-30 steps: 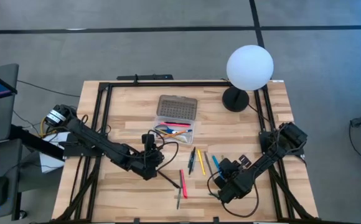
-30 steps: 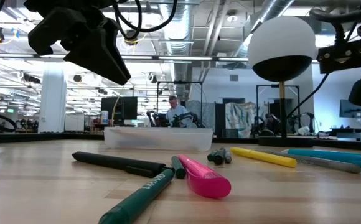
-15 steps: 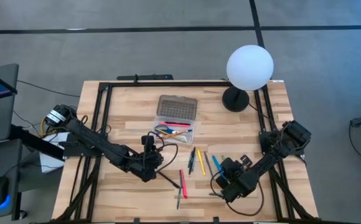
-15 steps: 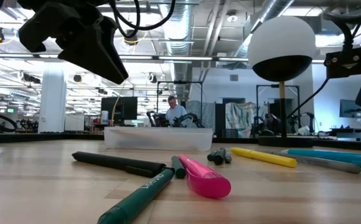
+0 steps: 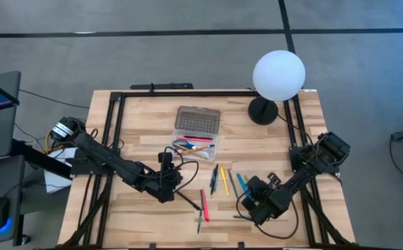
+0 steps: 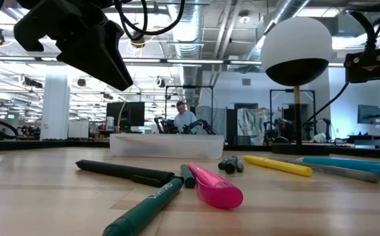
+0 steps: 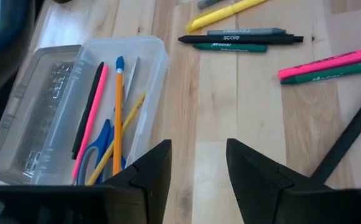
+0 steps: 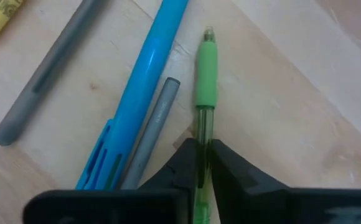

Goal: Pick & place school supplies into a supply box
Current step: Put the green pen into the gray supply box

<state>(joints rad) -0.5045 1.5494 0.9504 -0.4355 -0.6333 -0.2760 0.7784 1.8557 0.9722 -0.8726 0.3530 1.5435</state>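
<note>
Green pen point(image 8: 206, 68): pinched between the two fingers of my right end effector point(image 8: 203, 163), lying on the wooden surface point(image 5: 139, 139) at about 5 o'clock from the centre.
Right end effector: closed down on the green pen's clear barrel, low over the surface, seen in the high view at point(image 5: 251, 208).
Blue pen point(image 8: 144, 87): just beside the green pen, with a grey pen point(image 8: 152, 127) lying between them.
Supply box point(image 5: 196, 129): near 12 o'clock of the surface's centre, lid folded back; inside I see blue-handled scissors point(image 7: 101, 148), a pink pen point(image 7: 92, 118), an orange pencil point(image 7: 117, 118) and a black pen point(image 7: 87, 106).
Left end effector point(image 7: 198, 163): fingers spread apart with nothing between them, hanging above the surface at 6 o'clock from the box.
Loose supplies: a yellow marker point(image 6: 278, 164), a pink marker point(image 6: 215, 185), a dark green marker point(image 6: 149, 204) and a black pen point(image 6: 124, 172) on the surface.
Lamp point(image 5: 278, 75): white globe at about 2 o'clock.
</note>
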